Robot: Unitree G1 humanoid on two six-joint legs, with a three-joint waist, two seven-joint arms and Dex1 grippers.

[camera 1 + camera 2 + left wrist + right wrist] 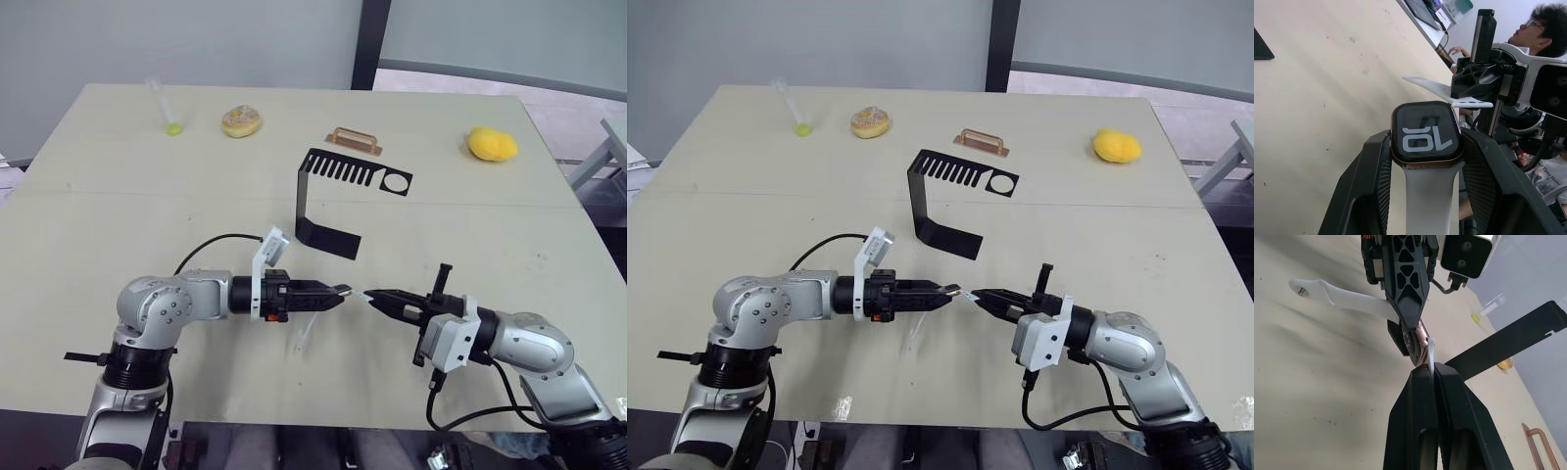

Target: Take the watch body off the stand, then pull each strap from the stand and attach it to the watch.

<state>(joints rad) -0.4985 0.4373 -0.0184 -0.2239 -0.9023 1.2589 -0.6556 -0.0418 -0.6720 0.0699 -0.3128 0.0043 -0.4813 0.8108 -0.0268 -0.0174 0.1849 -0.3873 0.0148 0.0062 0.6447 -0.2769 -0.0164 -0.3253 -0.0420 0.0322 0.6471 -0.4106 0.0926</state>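
My left gripper (pixel 338 291) is shut on the watch body (pixel 1425 132), a black rounded-square case with white digits. One white strap (pixel 1431 196) is attached to the case and hangs below the gripper toward the table (pixel 306 333). My right gripper (pixel 377 297) is shut on the second white strap (pixel 1431 352), held edge-on. That strap's free end sits right at the side of the watch body (pixel 1420 340); I cannot tell whether they touch. The black stand (pixel 328 201) is behind both grippers at mid-table, with nothing on it.
Along the table's far side lie a copper handle piece (pixel 355 139), a yellow lemon-like object (pixel 492 144), a round pastry (pixel 241 121) and a clear tube with a green tip (pixel 167 110). A person (pixel 1542 29) sits off to my right.
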